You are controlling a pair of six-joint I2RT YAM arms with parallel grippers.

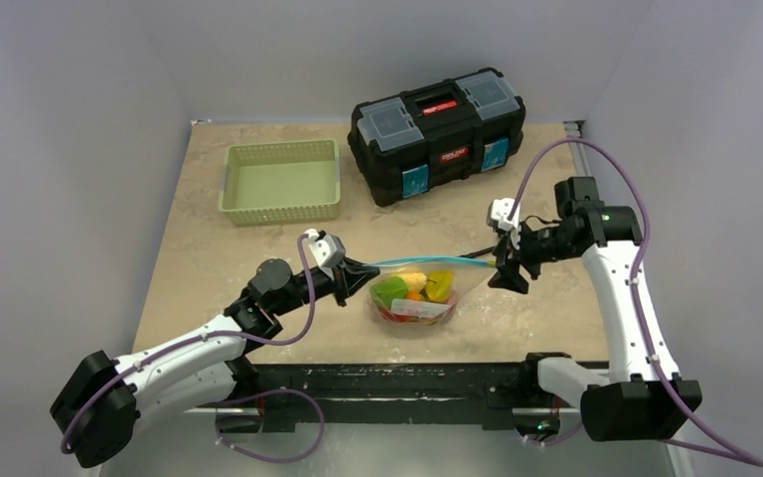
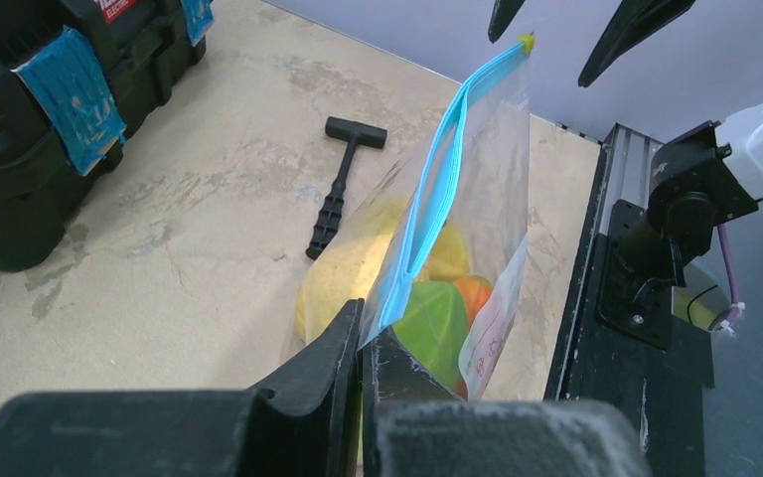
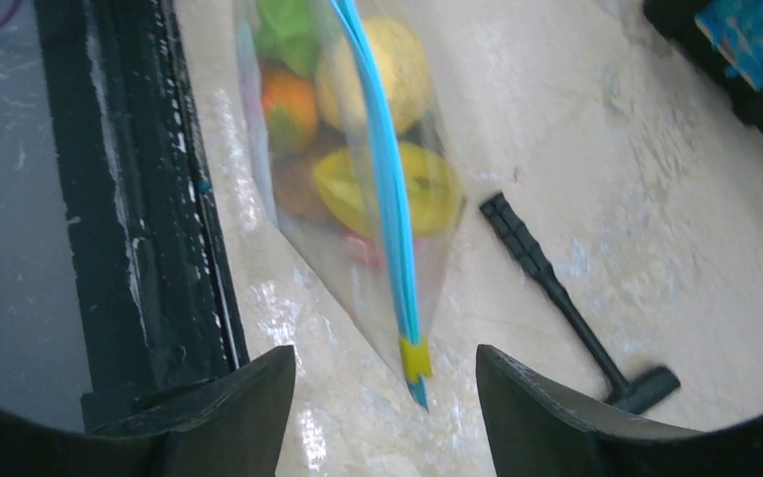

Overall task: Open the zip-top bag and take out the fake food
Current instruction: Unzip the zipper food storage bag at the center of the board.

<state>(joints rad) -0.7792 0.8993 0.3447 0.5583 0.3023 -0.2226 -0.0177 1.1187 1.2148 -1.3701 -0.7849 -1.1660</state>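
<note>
Zip-top bag (image 1: pixel 419 285) is hanging by the table's (image 1: pixel 258 260) near edge, zip strip running left to right, fake food (image 1: pixel 413 294) sagging below. Left gripper (image 2: pixel 361 334) is pinching one strip end shut; right gripper (image 3: pixel 385 373) is gaping wide, straddling the yellow-tipped end without touching. Hammer (image 2: pixel 342 191) is lying behind, toolbox (image 1: pixel 437 134) beyond.

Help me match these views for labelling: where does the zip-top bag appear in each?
Top external: zip-top bag centre, slightly below the middle.
Left wrist: bag centre, rising from the bottom.
Right wrist: bag top centre, tapering downward.
Shared landmark: black toolbox with teal latches.
</note>
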